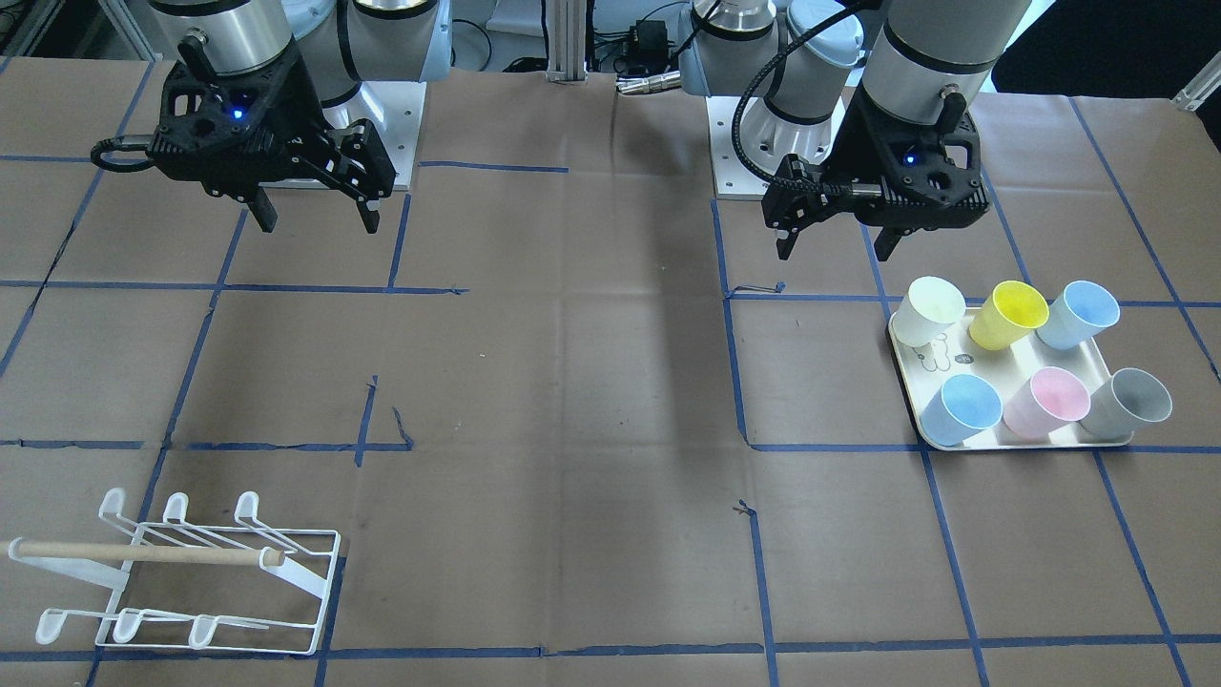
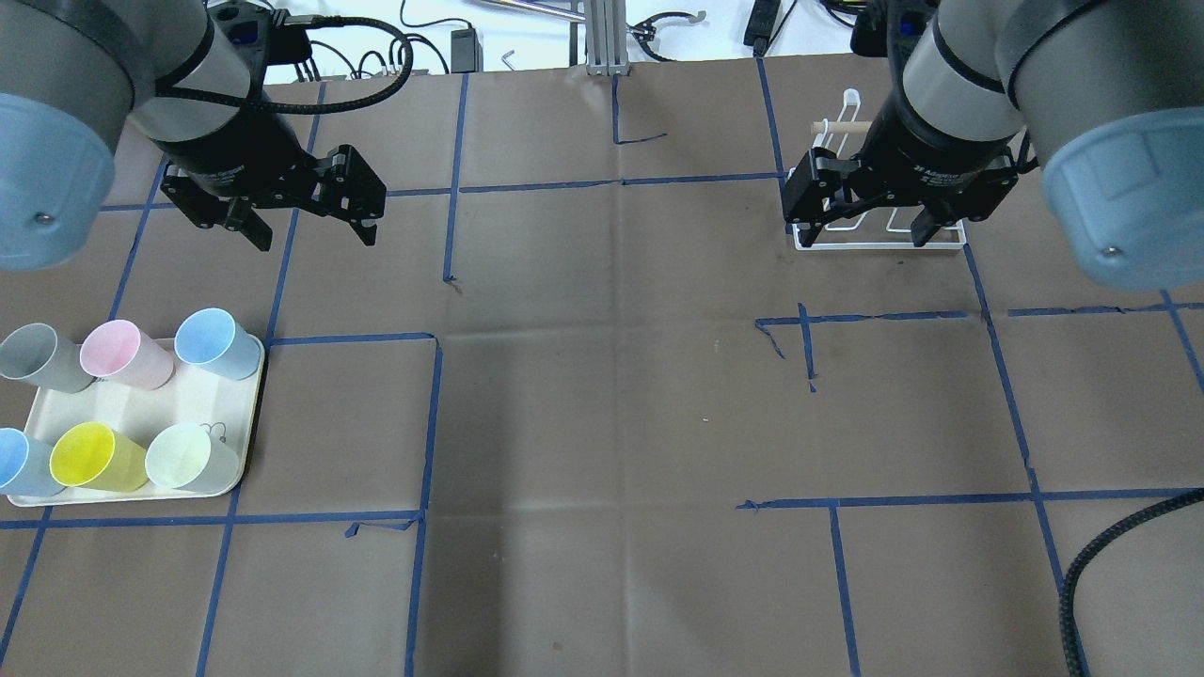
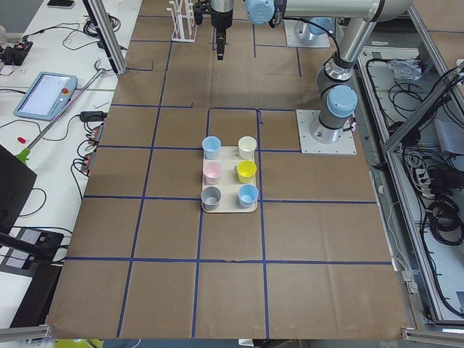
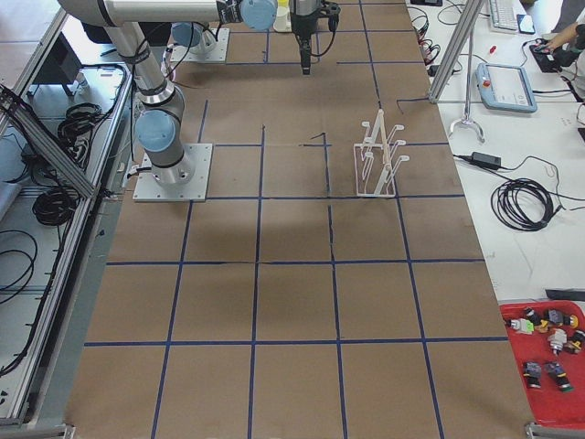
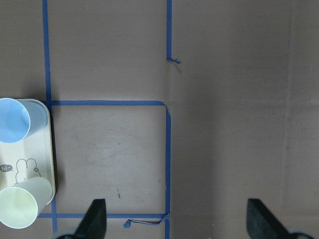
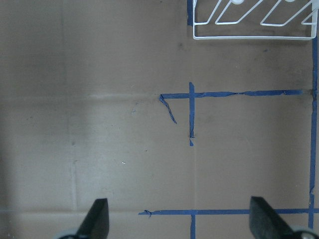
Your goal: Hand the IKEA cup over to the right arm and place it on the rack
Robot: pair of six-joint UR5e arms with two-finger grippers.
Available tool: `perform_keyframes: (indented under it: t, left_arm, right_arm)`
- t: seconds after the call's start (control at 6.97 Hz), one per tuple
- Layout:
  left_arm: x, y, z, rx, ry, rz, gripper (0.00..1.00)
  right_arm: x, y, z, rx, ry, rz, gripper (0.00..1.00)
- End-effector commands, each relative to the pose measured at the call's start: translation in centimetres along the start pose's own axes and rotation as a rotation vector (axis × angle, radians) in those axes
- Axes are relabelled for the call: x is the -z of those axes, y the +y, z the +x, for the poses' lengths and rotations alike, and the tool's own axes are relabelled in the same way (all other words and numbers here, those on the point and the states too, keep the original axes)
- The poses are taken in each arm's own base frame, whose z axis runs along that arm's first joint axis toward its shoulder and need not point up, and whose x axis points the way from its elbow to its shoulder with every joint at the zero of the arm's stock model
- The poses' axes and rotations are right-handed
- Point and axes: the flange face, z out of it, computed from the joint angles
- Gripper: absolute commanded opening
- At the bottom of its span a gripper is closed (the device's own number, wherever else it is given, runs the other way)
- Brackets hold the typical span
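Several plastic cups stand on a cream tray (image 1: 1030,443): white (image 1: 927,310), yellow (image 1: 1009,313), light blue (image 1: 1078,313), blue (image 1: 962,408), pink (image 1: 1047,401) and grey (image 1: 1130,401). My left gripper (image 1: 833,250) hangs open and empty above the table, toward the table's middle from the tray; it also shows in the overhead view (image 2: 312,235). The white wire rack (image 1: 191,572) with its wooden dowel stands on the table at the far side. My right gripper (image 1: 318,224) is open and empty, high above the table; in the overhead view (image 2: 861,230) it partly hides the rack (image 2: 879,243).
The table is brown paper with a blue tape grid. The left wrist view shows the tray's edge (image 5: 30,164) with the blue cup (image 5: 15,119) and the white cup (image 5: 20,209). The right wrist view shows the rack's base (image 6: 254,30). A red parts tray (image 4: 548,357) lies off the table.
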Motion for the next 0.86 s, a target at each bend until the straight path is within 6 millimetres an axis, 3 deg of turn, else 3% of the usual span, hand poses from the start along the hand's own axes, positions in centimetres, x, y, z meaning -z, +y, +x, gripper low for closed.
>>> perform_keyframes:
  t: [0.0,0.29,0.57,0.72]
  left_arm:
    - [0.0,-0.3,-1.6,-0.082,-0.01,-0.007,1.0]
    - [-0.2,-1.1,-10.7,-0.076,-0.007,-0.014,1.0]
    - [-0.5,-0.4,-19.7,-0.043,-0.01,-0.031,1.0]
    - [-0.7,0.1,-22.3,-0.044,-0.006,-0.032,1.0]
  right_arm:
    - [0.0,0.0,0.0,-0.001,-0.001,0.0,1.0]
    - [0.0,0.0,0.1,-0.001,0.004,0.0,1.0]
    - [-0.1,-0.1,0.1,-0.001,0.004,-0.002,1.0]
    - [-0.1,-0.1,0.1,-0.001,0.004,-0.002,1.0]
